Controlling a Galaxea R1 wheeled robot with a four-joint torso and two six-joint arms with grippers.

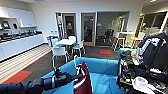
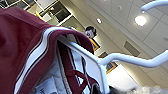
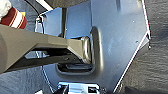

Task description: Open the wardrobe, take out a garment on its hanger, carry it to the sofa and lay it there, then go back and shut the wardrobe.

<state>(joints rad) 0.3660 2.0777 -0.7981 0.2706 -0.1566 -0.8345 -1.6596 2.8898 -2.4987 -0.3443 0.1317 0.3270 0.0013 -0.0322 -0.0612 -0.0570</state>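
One maroon garment (image 1: pixel 83 81) hanging above blue sofa (image 1: pixel 105 68)

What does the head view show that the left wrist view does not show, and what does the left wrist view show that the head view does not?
Head view alone: the blue sofa under the hanging garment, the left arm reaching in toward it, white chairs around a table, a counter along the wall, and red floor patches. Left wrist view alone: the ceiling with its round lights, a person's head above the jacket, and the garment's inner lining near the collar. Both: the maroon garment with white striped trim, on the white hanger.
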